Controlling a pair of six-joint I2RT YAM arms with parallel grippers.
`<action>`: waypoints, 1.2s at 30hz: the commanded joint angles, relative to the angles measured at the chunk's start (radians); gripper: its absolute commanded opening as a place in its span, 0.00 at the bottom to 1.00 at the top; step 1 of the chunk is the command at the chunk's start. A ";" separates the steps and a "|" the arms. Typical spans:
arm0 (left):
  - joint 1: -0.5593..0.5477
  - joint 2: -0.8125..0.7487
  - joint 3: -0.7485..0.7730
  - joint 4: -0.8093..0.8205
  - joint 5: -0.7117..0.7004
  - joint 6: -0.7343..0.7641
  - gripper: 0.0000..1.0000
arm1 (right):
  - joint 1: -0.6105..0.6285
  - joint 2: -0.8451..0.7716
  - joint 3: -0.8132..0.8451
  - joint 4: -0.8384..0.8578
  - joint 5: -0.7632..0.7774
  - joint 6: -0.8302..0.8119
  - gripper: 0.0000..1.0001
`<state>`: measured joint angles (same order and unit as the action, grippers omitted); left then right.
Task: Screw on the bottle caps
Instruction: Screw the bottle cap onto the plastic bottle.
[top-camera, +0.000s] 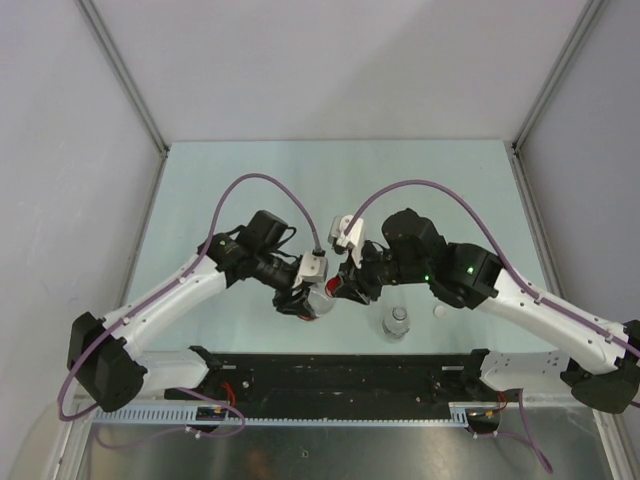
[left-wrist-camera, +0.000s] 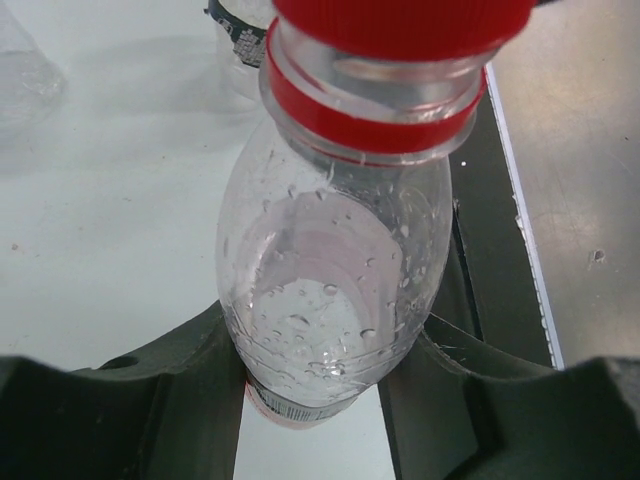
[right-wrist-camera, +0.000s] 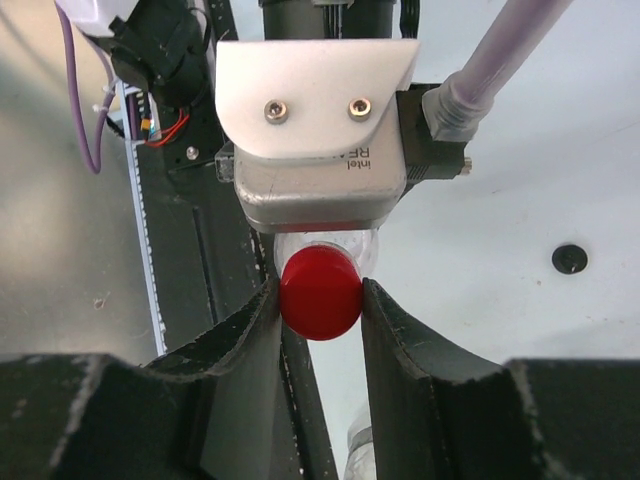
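Red cap (right-wrist-camera: 320, 292): sits at the mouth of the held bottle, between the tips of the right gripper's fingers (right-wrist-camera: 400, 340), with one pad touching each side.
Held bottle (left-wrist-camera: 330, 270): clear, with droplets inside and a red ring round the neck. Its lower body lies between the left gripper's fingers (left-wrist-camera: 170, 390), and the neck points away from them toward the red cap.
Left gripper (left-wrist-camera: 325, 330): fingers partly spread and clamped on the bottle's body.
Right gripper (right-wrist-camera: 320, 295): fingers partly spread, pinching the red cap. It faces the left gripper tip to tip.
Second bottle (top-camera: 397, 323): stands upright on the table (top-camera: 300, 180), near the right gripper's fingers but apart from them.
Whitish cap (top-camera: 440, 312): lies on the table just beside the second bottle, on the side away from both pairs of fingers.
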<state>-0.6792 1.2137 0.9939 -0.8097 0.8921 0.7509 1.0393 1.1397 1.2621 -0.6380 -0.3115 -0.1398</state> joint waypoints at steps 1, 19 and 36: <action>0.000 0.005 0.119 0.144 0.075 -0.051 0.55 | 0.017 0.036 0.005 0.011 0.020 0.086 0.39; 0.029 -0.014 0.106 0.168 0.099 -0.048 0.54 | 0.021 0.033 0.007 -0.043 0.162 0.213 0.38; 0.029 0.068 0.190 0.297 0.034 -0.218 0.54 | 0.079 0.100 0.040 -0.050 0.465 0.500 0.37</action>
<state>-0.6426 1.2961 1.0859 -0.7185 0.8261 0.6182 1.0817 1.1774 1.3087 -0.6186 0.1349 0.2550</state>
